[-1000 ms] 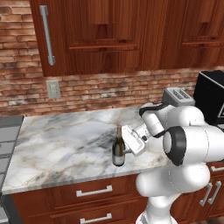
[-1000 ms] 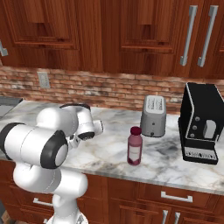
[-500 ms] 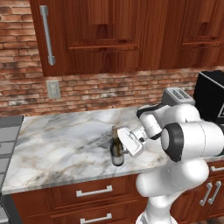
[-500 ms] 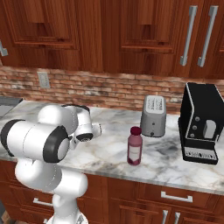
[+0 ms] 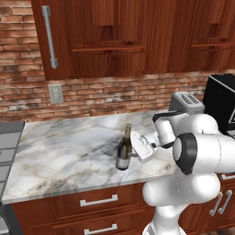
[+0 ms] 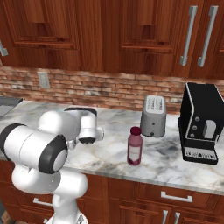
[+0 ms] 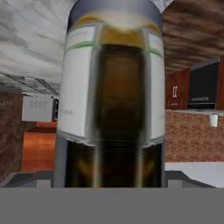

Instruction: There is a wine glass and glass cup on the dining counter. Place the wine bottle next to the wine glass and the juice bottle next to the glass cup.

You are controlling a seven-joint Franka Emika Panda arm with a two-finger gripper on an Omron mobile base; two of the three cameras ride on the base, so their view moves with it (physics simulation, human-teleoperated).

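A white robot arm reaches across the marble desk [image 5: 69, 151] in the centre of the left base view, its gripper [image 5: 132, 150] pressed up against the right side of the wine bottle [image 5: 123, 149]. The dark bottle with its gold foil neck stands slightly tilted at centre frame, near the front edge of the desk, its base apparently on or just above the marble. The gripper is pinching the bottle. In the hand view the bottle's pale label and dark body [image 7: 114, 100] span most of the frame, seen upside down and very close.

In the right base view the juice bottle [image 6: 134, 146], pink-purple with a maroon cap, stands upright at centre frame, well apart from the arm. Just behind it to the right sits a silver toaster [image 6: 153, 115], and a black coffee machine [image 6: 202, 122] occupies the right of the frame. Dark wooden cabinets [image 6: 131, 30] hang above a red brick wall [image 5: 105, 94]; a pale wall outlet [image 5: 56, 93] sits at left in the left base view.
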